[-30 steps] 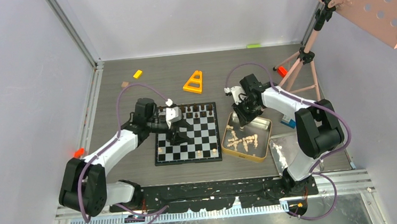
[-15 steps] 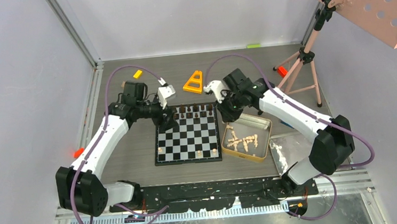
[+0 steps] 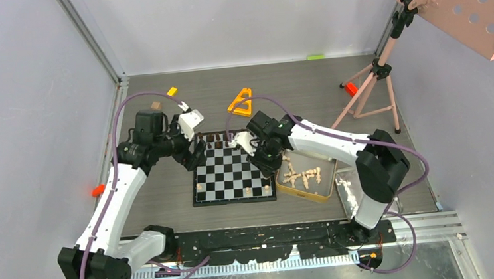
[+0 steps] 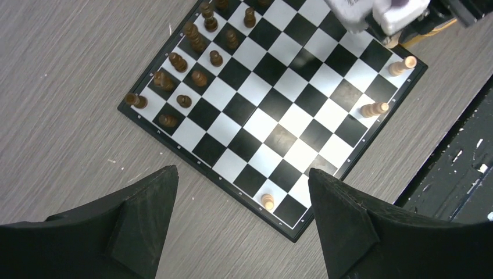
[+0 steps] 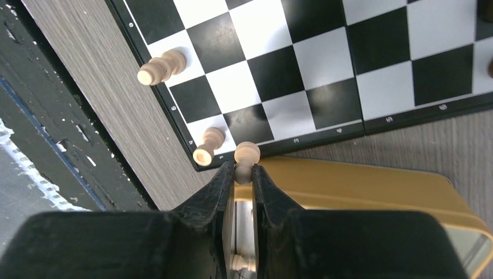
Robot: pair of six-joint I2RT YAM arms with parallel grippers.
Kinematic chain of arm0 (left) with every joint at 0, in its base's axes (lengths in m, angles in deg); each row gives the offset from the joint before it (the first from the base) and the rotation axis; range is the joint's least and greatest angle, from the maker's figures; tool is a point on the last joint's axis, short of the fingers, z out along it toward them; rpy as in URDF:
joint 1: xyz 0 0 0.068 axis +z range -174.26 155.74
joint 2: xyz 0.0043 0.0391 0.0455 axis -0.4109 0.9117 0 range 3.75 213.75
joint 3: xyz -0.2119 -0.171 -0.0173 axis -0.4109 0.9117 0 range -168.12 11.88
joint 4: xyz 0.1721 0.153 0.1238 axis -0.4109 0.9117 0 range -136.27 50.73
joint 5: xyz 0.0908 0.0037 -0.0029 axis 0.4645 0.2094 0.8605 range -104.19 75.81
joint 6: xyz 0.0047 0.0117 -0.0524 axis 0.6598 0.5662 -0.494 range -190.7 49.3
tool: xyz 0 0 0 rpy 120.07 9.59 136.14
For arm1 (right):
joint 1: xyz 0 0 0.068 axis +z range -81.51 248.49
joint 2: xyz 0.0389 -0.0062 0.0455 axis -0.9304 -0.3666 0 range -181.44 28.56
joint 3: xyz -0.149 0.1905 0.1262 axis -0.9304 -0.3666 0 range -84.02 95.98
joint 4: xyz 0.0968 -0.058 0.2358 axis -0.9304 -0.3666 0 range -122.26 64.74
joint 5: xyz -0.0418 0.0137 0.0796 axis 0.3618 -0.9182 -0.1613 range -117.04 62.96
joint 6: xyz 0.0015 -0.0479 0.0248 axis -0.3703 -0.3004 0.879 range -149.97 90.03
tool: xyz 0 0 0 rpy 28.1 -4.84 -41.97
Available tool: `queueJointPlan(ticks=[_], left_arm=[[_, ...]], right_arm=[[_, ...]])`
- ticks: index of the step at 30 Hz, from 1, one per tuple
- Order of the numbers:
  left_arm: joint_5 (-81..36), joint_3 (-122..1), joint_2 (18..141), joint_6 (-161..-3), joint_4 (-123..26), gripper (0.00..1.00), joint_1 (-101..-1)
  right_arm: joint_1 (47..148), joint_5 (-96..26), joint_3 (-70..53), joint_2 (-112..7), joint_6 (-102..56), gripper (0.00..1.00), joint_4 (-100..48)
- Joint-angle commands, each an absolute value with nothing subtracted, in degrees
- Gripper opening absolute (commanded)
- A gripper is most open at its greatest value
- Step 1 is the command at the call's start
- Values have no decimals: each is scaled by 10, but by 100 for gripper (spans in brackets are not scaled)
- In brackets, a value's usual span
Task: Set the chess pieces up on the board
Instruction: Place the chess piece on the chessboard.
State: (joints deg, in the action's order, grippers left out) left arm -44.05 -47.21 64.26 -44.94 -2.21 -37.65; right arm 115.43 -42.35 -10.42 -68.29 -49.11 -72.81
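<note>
From above, you see the flat black-and-white checkered board point(image 3: 231, 181) lying on the grey wood-grain counter point(image 3: 280, 83). Turned dark pieces point(image 3: 221, 140) line its 12 o'clock edge, and a shiny gold tin point(image 3: 328, 162) of pale pieces point(image 3: 300, 175) sits just beside it at 3 o'clock. Your left gripper point(image 3: 196, 157) hangs over the board's 10 o'clock corner, and your right gripper point(image 3: 267, 163) is over its 3 o'clock edge. In the left wrist view, your left gripper point(image 4: 242, 174) is spread wide, with nothing between its matte black fingers point(image 4: 145, 209). The dark pieces cluster toward 11 o'clock, and three pale ones stand along the near border. In the right wrist view, your right gripper point(image 5: 241, 171) is clamped on a pale pawn point(image 5: 247, 152). The pawn's rounded base pokes past the fingertips, above where the board's border meets the tin's rim.
</note>
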Motion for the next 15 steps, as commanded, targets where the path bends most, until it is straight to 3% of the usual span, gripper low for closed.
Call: queueJointPlan(ticks=[1,15], left_arm=[[-417,-469,638,-463,-28,86,-369],[-394,-464,633,-465,-36,87,-368]], right_arm=[[1168,-423,-90,-710,-494,1,-703],[1183,-404,-87,-753,-495,1,-700]])
